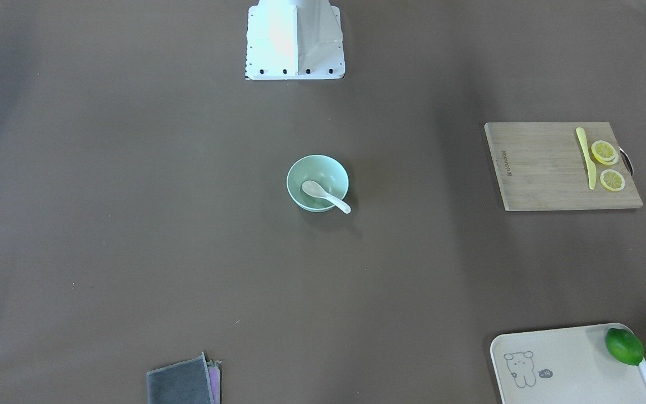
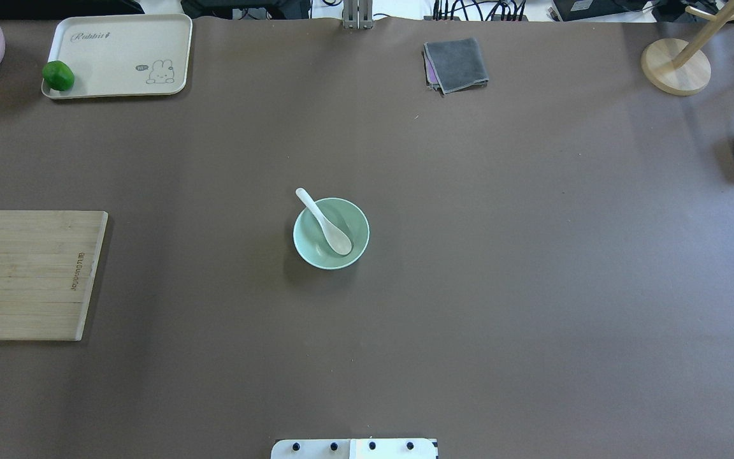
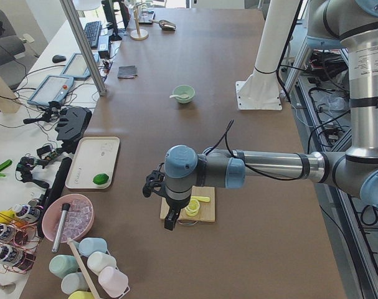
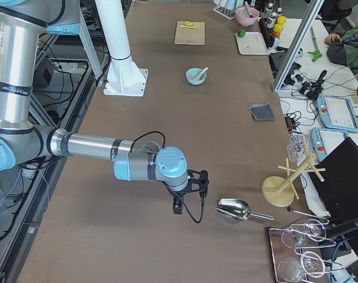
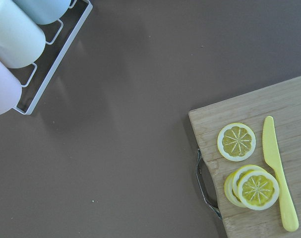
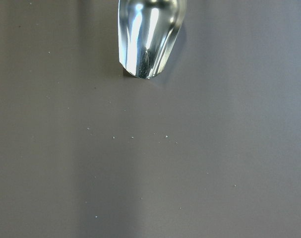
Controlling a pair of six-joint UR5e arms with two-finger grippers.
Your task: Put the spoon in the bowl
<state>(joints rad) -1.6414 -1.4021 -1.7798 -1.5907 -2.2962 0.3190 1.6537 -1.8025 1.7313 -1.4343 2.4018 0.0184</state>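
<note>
Left gripper hangs by the cutting board, right gripper by the metal scoop; whether either is spread, cannot tell. Spoon lies in the bowl, handle over the rim. Placement judged done; nothing left.

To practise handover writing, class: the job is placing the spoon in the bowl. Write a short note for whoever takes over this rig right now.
Left pincer: over the cutting board, far from the bowl; open or shut cannot be told.
Right pincer: beside the metal scoop; likewise cannot be told.
Spoon: its scoop lies inside the bowl, its handle leans on the rim and sticks out. The bowl stands mid-table.
Done: the spoon is in the bowl and neither pincer holds it.
Left: nothing apparent.
</note>
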